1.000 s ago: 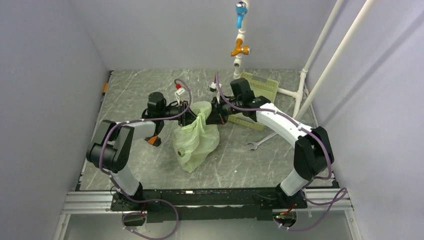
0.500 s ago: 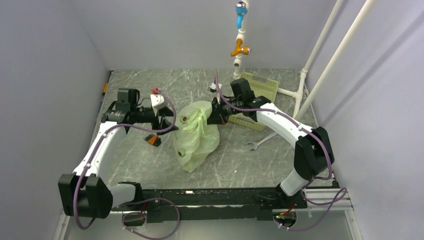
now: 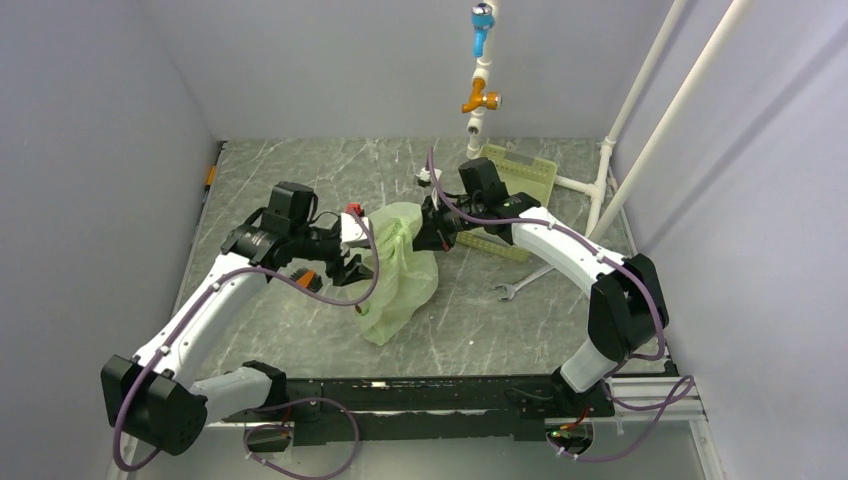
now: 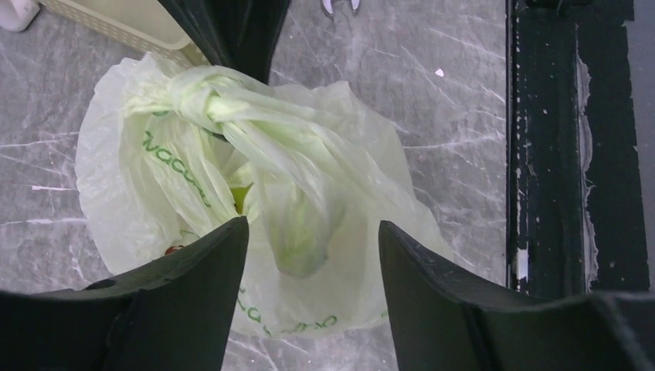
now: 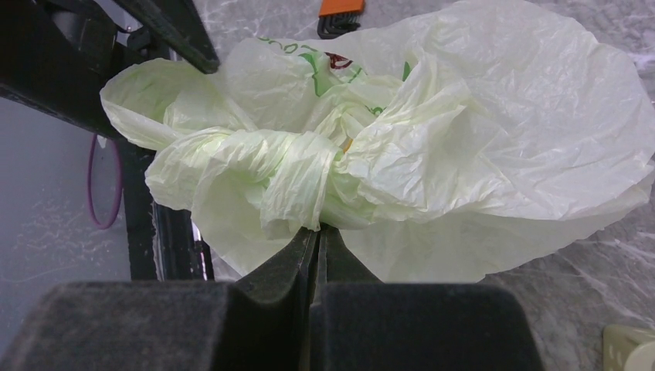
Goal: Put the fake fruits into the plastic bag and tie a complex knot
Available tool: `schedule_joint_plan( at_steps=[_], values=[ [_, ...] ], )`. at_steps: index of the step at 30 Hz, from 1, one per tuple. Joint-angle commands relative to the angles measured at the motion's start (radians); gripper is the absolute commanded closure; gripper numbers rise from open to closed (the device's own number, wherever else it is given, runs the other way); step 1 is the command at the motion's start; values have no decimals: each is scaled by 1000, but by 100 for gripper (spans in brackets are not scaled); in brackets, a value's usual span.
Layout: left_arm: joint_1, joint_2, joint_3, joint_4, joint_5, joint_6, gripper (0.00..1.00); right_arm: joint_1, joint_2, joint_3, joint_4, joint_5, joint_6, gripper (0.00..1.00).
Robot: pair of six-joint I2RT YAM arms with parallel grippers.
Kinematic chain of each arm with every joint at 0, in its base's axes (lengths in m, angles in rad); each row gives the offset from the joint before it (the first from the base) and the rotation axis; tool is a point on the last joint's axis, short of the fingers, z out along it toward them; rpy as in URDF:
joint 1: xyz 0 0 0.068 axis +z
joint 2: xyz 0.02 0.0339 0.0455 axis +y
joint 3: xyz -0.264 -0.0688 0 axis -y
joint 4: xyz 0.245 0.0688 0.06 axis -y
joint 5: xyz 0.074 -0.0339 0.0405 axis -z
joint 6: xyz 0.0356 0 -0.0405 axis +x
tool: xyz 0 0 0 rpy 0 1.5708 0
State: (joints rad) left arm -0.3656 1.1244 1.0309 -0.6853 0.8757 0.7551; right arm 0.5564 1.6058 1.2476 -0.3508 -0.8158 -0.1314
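Note:
The plastic bag (image 3: 402, 268) lies crumpled on the marble table, its handles twisted into a knot (image 4: 207, 99) at the top. The fake fruits are mostly hidden inside it; only a lime-green patch (image 4: 239, 198) shows through the film. My right gripper (image 5: 315, 229) is shut on a twisted strand of the bag (image 5: 479, 147) beside the knot, at the bag's upper right (image 3: 426, 228). At the bag's left side my left gripper (image 3: 353, 264) stands open, and the bag (image 4: 255, 174) shows between its spread fingers (image 4: 313, 232) without being pinched.
A pale green tray (image 3: 520, 178) stands behind the right gripper. A steel wrench (image 3: 516, 287) lies right of the bag. A small orange-and-black brush (image 3: 305, 273) sits under the left wrist. White pipes with a valve (image 3: 480, 100) rise at the back.
My left gripper let go of the bag's top, opened, swung out to the left, then came back to the bag's left side. The right gripper has kept its hold.

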Motion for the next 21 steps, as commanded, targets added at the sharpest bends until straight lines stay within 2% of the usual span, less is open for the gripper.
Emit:
schedule_joint_plan(
  at_steps=[1,5,6,10,11,21],
  values=[
    [-29,40,49,91,-37,-81,36,6,-47,27,9,4,-23,100],
    [-50,83,51,144,-108,-144,48,6,-51,28,-6,1,-39,100],
    [-50,91,59,145,-126,-162,55,6,-53,30,-16,2,-49,100],
    [-26,78,62,152,-177,-226,94,-3,-69,25,-68,31,-108,100],
    [-10,65,53,153,-176,-232,100,-9,-74,23,-83,44,-125,100],
    [168,74,18,138,-268,-314,100,-101,-112,-8,-286,172,-367,100]
  ],
)
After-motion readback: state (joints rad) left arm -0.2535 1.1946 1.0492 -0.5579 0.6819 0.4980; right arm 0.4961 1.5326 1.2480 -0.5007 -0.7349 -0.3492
